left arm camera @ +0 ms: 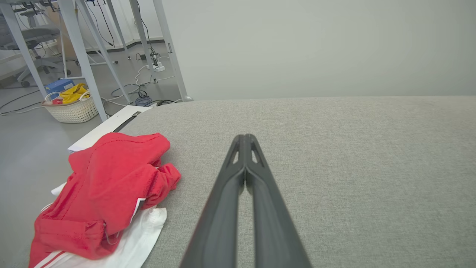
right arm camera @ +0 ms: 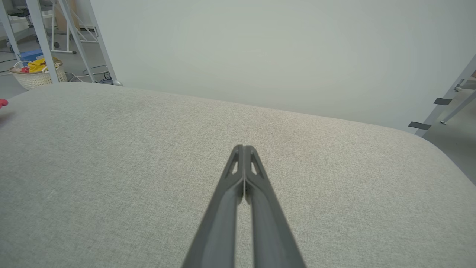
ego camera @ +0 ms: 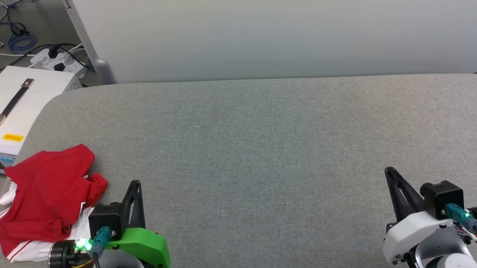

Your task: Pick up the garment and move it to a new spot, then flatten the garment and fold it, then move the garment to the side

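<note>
Since nothing's been picked up yet, head view first: the garment [ego camera: 47, 190] is a crumpled red-and-white heap at about 8 o'clock on the grey surface [ego camera: 263, 149]. It's right at the left edge and just beside the left gripper [ego camera: 135, 183]. The right gripper [ego camera: 389, 171] is at 4 o'clock, well apart from it. Both sets of fingers are clenched on nothing.

My worry is a sloppy pinch could grab several layers at once, or a nudge could push the heap off that edge.

Left wrist view: the heap is at 8 o'clock of the pressed-together fingers. Here part of it seems to droop past the rounded edge, which the head view doesn't really give away. There's also a basket [left arm camera: 70, 108] on the floor at 10 o'clock.

Right wrist view: bare surface ahead, plus a tiny red sliver at 9 o'clock.
</note>
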Tool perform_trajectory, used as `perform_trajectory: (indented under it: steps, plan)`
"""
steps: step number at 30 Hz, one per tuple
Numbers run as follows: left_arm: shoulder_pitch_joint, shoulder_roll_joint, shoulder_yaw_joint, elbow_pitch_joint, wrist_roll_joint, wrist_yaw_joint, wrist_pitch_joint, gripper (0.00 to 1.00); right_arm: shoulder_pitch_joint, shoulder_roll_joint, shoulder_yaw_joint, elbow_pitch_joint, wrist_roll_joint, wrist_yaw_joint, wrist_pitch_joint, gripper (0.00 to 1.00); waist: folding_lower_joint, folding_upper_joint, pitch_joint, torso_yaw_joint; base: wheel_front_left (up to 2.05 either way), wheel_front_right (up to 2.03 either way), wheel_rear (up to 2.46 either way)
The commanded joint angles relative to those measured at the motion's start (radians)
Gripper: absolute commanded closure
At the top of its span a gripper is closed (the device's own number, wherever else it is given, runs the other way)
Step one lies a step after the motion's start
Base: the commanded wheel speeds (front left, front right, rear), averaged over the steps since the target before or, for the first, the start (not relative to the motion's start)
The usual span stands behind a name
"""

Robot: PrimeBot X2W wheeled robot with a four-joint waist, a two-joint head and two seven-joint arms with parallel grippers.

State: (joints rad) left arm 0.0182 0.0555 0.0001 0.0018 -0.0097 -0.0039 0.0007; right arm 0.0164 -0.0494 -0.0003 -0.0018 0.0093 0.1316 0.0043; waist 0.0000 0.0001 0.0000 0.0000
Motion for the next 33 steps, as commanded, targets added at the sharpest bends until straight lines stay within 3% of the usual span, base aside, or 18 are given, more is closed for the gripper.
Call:
perform_trajectory:
  steps: [1, 33]
  plan:
    - [0.000, 0.000, 0.000, 0.000, -0.001, 0.000, 0.000, 0.00, 0.000, 0.000, 0.000, 0.000, 0.001, 0.000, 0.000, 0.00, 0.0000, -0.0001, 0.000, 0.000, 0.00, 0.00, 0.00]
    - [-0.035, -0.001, -0.052, 0.020, -0.035, -0.004, -0.065, 0.00, 0.003, 0.000, -0.024, -0.006, 0.089, 0.000, -0.065, 0.00, 0.0000, -0.0001, 0.007, -0.004, 0.00, 0.00, 0.00]
